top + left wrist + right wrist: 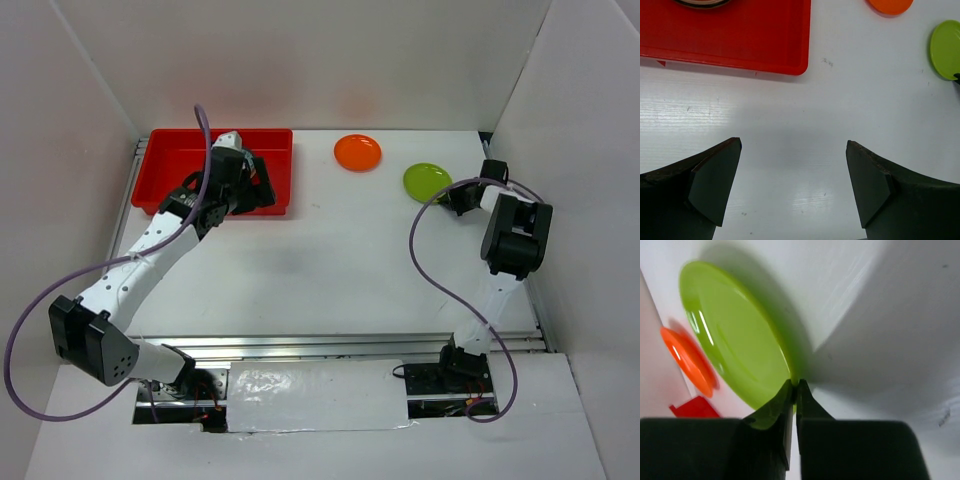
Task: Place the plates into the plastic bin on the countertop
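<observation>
A lime green plate (427, 181) (735, 335) lies at the right on the white countertop (330, 260). My right gripper (458, 195) (795, 382) is shut on its near rim. An orange plate (357, 152) (687, 360) rests further back, left of the green one. The red plastic bin (165, 165) (740, 35) stands at the back left. My left gripper (252, 185) (792, 145) hovers open at the bin's front right part, nothing between its fingers. The dark rim of a plate (702, 2) in the bin shows at the top edge of the left wrist view.
White walls close the countertop on the left, back and right. A metal rail (340, 347) runs along the front edge. The right arm's purple cable (425, 265) loops over the table's right side.
</observation>
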Robot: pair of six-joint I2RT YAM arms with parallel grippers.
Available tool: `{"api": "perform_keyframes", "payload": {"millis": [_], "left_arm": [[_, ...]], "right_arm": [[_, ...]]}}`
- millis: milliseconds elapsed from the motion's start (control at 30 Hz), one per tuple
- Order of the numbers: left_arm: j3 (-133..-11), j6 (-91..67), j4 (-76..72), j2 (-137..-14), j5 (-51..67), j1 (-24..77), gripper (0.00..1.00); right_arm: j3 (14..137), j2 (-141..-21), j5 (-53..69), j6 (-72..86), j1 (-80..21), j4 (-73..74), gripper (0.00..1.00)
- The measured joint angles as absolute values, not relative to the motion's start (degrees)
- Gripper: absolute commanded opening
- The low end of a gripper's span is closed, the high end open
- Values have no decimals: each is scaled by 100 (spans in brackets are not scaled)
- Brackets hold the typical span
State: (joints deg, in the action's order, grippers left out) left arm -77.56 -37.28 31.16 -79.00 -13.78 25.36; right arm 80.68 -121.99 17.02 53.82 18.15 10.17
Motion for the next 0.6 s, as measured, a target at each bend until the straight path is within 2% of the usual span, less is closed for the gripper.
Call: {"api": "perform_keyframes", "payload": {"millis": [133, 233, 433, 533, 600], "left_arm": [[-7660, -3701, 3057, -7900, -1295, 2530, 99], [-7533, -3605, 2803, -7900, -913, 2445, 99], [-7122, -3610, 1575, -8064, 1374, 1968, 99], [-7083, -3765, 749, -8377, 2554, 1839, 98], [-7072, -3835, 443, -8606, 2943, 1833, 98]], "right_arm": [[7929, -12114, 1710, 5443, 1778, 939, 0], [7225, -11528, 1461, 5433, 1669, 799, 0], [5913, -9135, 666, 4963, 480, 961, 0], [5732, -8344, 1203, 4687, -222, 517, 0], [5697, -8235, 1815, 4615, -445, 189, 0]]}}
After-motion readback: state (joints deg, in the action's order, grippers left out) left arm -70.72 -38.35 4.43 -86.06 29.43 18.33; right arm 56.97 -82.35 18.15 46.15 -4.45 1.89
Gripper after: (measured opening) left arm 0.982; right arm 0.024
